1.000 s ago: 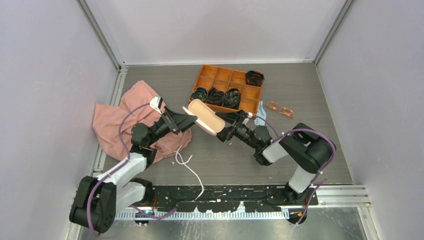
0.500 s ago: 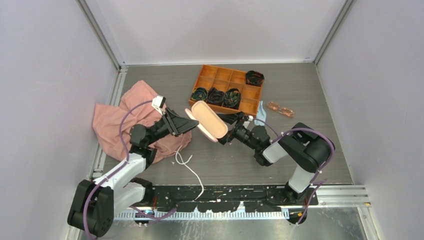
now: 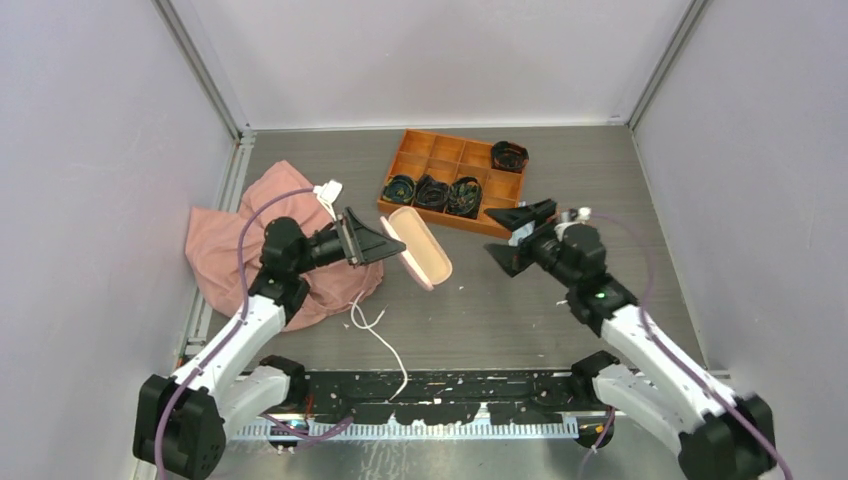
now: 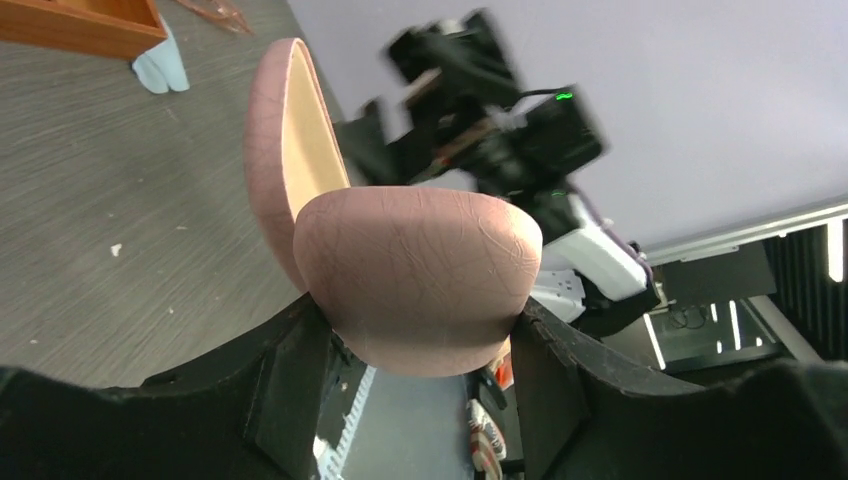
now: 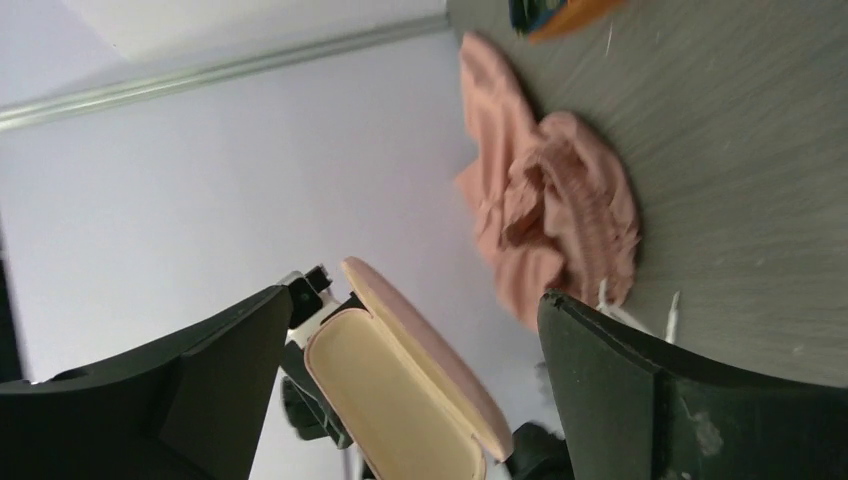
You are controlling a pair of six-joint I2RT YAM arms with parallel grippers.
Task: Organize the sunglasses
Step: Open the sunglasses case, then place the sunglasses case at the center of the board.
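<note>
1. Grip check: my left gripper (image 3: 385,240) is clenched on one end of the pink case (image 3: 425,255), a finger on each side of the rounded shell, and it holds the case off the table (image 3: 520,310).
2. The case's lid stands swung open; my right wrist camera shows the cream lining.
3. Opposite the case, my right gripper (image 3: 495,232) is released and empty. Its fingers are spread wide and aimed at the case, with a gap between them and it.
4. The sunglasses (image 4: 215,10) show only as a sliver in my left wrist camera, on the table well beyond the case's far tip. They lie past the light blue cloth (image 4: 160,65), which is beside the orange tray (image 4: 80,25). Overhead, I cannot pick them out.
5. Behind the left gripper lies a crumpled pink fabric (image 3: 250,235), with a white cord (image 3: 380,335) beside it toward the bases.
</note>
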